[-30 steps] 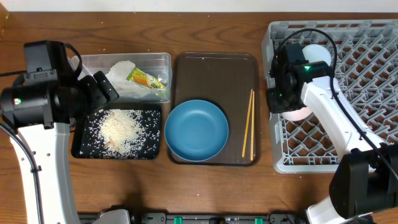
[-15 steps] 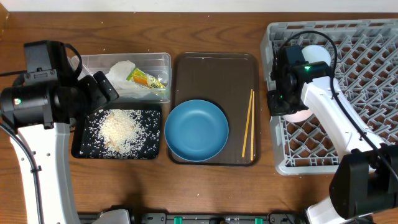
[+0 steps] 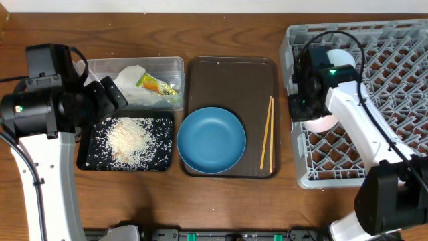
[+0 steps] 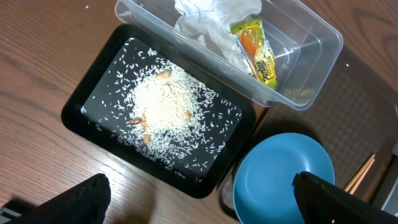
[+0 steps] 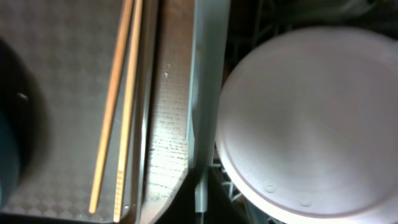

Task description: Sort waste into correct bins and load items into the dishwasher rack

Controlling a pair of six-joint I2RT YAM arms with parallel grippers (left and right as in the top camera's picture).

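1. Near the front edge, the blue plate [image 3: 211, 140] and chopsticks [image 3: 267, 132] lie on the brown tray [image 3: 231, 77], not yet loaded
2. Leftward, rice [image 3: 130, 139] sits in the black tray [image 3: 83, 157]; the left gripper [image 4: 200, 180] hangs above, fingers apart, empty
3. At the right edge, the right gripper [image 3: 302, 107] is at the rack's left rim, beside the white bowl [image 5: 311, 118], which is upturned in the rack [image 3: 401, 80]; I cannot tell its grip
4. Farthest, the clear tub [image 3: 170, 61] holds tissue [image 3: 130, 80] and wrapper [image 3: 158, 86]: the waste looks sorted

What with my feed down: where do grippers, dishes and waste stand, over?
Left gripper open, empty. Right gripper at rack's left rim, grip unseen. Blue plate, chopsticks on brown tray, not yet racked. Nothing blocking them.
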